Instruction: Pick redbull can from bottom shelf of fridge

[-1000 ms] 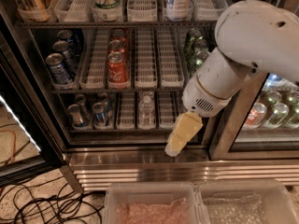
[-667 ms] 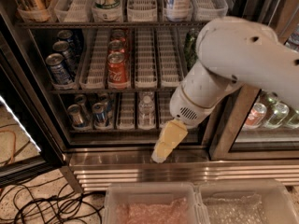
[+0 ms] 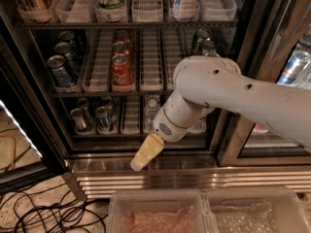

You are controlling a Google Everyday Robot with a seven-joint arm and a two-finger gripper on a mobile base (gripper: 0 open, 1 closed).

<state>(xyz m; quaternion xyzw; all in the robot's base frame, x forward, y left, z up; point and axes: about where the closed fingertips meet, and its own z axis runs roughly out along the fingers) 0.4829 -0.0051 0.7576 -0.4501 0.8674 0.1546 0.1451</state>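
The fridge [image 3: 35, 125] stands open in front of me, with black frames and a ribbed steel base [image 3: 204, 179]. On the bottom shelf [image 3: 130, 119], in the white lane trays at the left, stands the slim blue-and-silver redbull can [image 3: 103, 119] with another silver-topped can [image 3: 79, 121] to its left. A small clear bottle [image 3: 151, 111] stands in a lane further right. My gripper [image 3: 138, 163], cream-yellow, points down and to the left in front of the steel ledge, below the bottom shelf and right of the redbull can. It holds nothing. My white arm [image 3: 233, 93] covers the shelf's right part.
Red cola cans [image 3: 121, 70], dark-blue cans [image 3: 60, 72] and green cans [image 3: 204, 41] fill the rack above. More cans sit behind the right glass door [image 3: 297, 64]. Two clear plastic bins [image 3: 155, 211] lie on the floor in front, and black cables [image 3: 48, 213] at the lower left.
My arm has swung left and nearer the camera, now covering more of the fridge's right side. The gripper has moved left and a little lower, along the steel ledge.
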